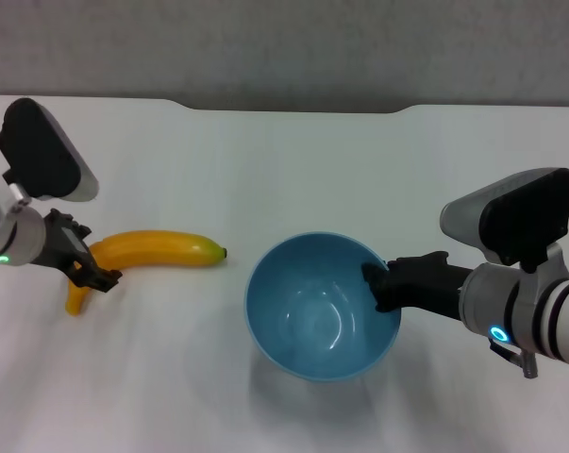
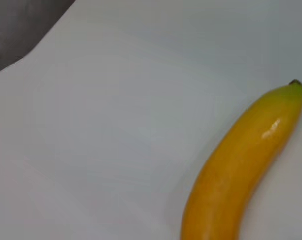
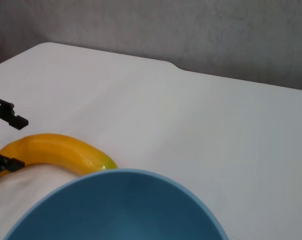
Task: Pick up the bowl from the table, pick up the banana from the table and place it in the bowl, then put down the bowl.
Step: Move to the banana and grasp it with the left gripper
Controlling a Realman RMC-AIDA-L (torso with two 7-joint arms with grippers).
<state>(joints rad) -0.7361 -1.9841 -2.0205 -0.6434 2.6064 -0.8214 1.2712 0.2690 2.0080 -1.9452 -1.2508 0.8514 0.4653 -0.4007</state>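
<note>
The light-blue bowl [image 1: 312,321] is at the centre right, and my right gripper [image 1: 376,283] is shut on its right rim. It seems held slightly above the white table [image 1: 293,170], with a shadow under it. The bowl's rim fills the bottom of the right wrist view [image 3: 120,210]. The yellow banana [image 1: 161,249] lies on the table to the left, its dark-tipped end toward the bowl. My left gripper [image 1: 86,260] is open and straddles the banana's left end. Its fingers [image 3: 8,114] show either side of the banana [image 3: 55,150]. The left wrist view shows the banana [image 2: 241,165] on the table.
The table's notched far edge [image 1: 293,109] runs along the back with a grey wall behind it. Bare tabletop lies between banana and bowl and in front of both.
</note>
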